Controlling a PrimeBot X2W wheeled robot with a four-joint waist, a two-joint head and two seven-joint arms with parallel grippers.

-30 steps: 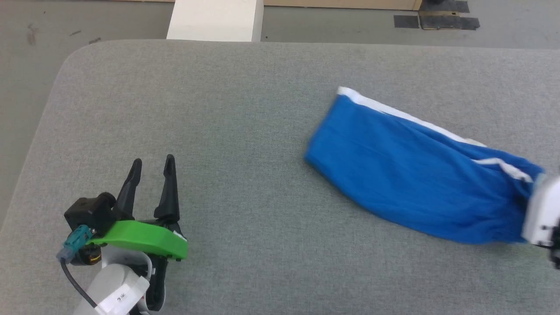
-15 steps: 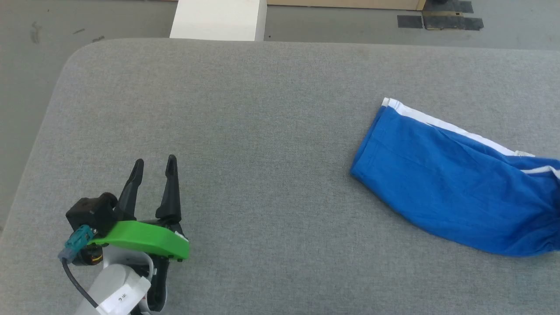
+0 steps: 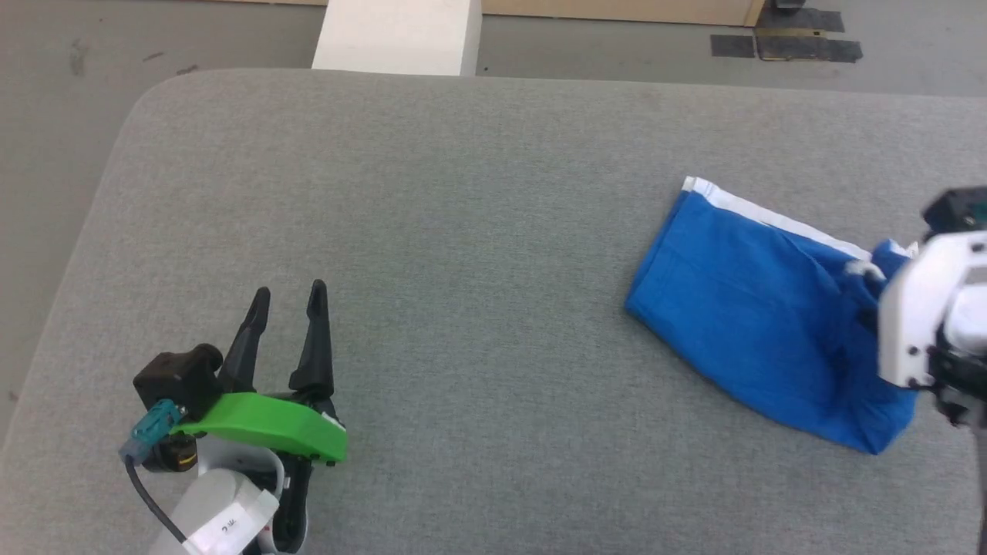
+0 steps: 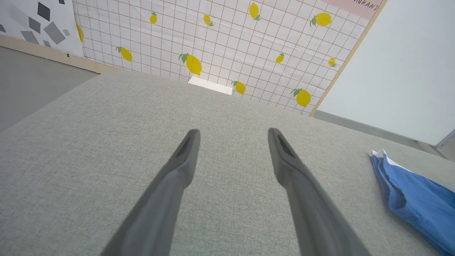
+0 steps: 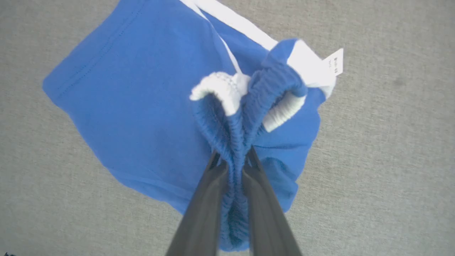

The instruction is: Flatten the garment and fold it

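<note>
The blue shorts (image 3: 756,324) lie at the right of the head view on the grey padded table (image 3: 463,193). The white-banded leg hem points toward the frame's middle, and the waist end is lifted and bunched. The right gripper (image 5: 233,158) is clamped on the gathered waistband (image 5: 270,85) (its wrist view shows elastic squeezed between the two dark fingers, with folds spilling out above the tips). In the head view those fingers are hidden behind the white wrist housing (image 3: 917,324), itself cut off by the right edge. A small white label (image 5: 336,62) sticks out at the waist, its print too small to read. The left gripper (image 3: 290,287) sits at lower left, fingers spread apart over bare table, well apart from the shorts. A white block (image 3: 397,35) is cut off by the top edge.
</note>
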